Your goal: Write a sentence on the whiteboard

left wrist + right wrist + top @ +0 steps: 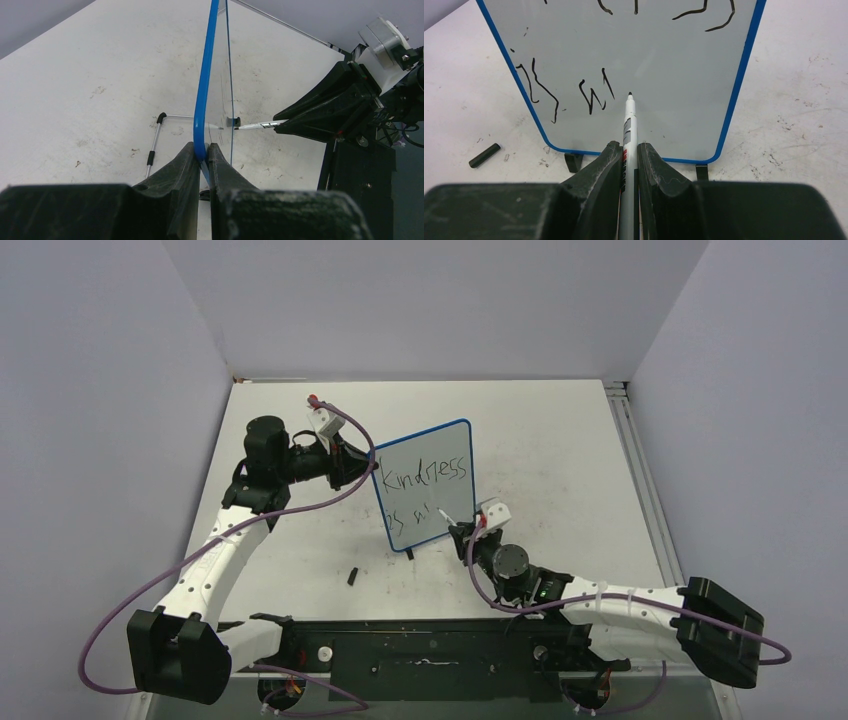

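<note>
Half the sentence (428, 475) done at best, "Kindness" plus a few strokes below, on the board (445, 505), upright mid-desk (560, 460), edge clamped in left gripper (202, 150); right gripper (629, 150) clamped on marker (628, 117), tip by the surface.

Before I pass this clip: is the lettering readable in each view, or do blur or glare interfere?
Top external: even light, no glare, the sentence small but legible on its top line. Left wrist: the whiteboard is edge-on, nothing readable. Right wrist: strokes crisp, marker sharp.
</note>
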